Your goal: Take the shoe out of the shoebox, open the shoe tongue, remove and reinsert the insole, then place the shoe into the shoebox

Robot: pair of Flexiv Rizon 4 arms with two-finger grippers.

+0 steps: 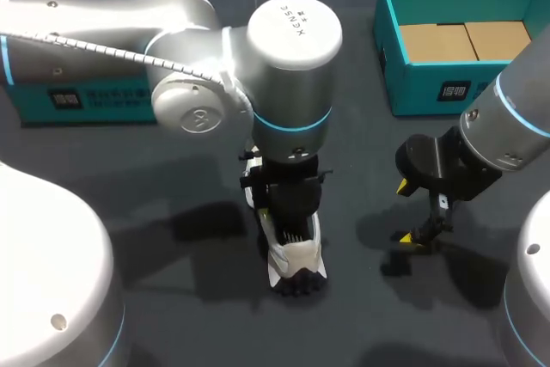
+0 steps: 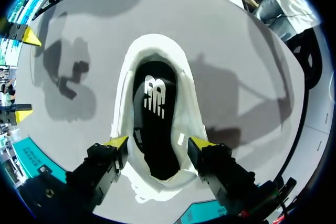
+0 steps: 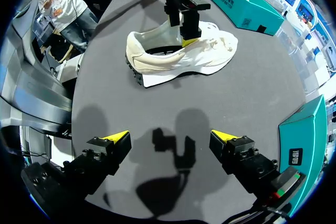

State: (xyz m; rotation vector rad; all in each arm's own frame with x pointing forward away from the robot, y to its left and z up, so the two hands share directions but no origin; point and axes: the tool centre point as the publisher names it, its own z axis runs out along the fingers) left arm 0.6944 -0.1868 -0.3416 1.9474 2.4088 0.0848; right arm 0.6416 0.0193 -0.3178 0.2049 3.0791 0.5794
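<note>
The dark grey tabletop carries two teal pieces at its far side. An open teal cardboard shoebox lined with brown card sits far right, and a second teal box part lies far left, well apart from it. Between them and nearer to me, the white running shoe with a black lugged sole stands on its sole on the table, outside the shoebox. From above I see its heel end pointing toward me. My left arm comes in from the left and reaches to the middle, with my left gripper straight over the shoe. In the left wrist view that gripper straddles the shoe. Its fingers are part open, one yellow tip beside each white side wall, and it is not gripping the shoe. Ahead of the tips the shoe mouth gapes, and the black insole with a white logo lies inside. The right wrist view shows the shoe side-on, with the left gripper down on its middle and the far teal part beyond it. My right gripper hangs over bare table to the right of the shoe, well apart from it. Its jaws are spread wide and hold nothing, and the shoebox wall stands just beside it.
</note>
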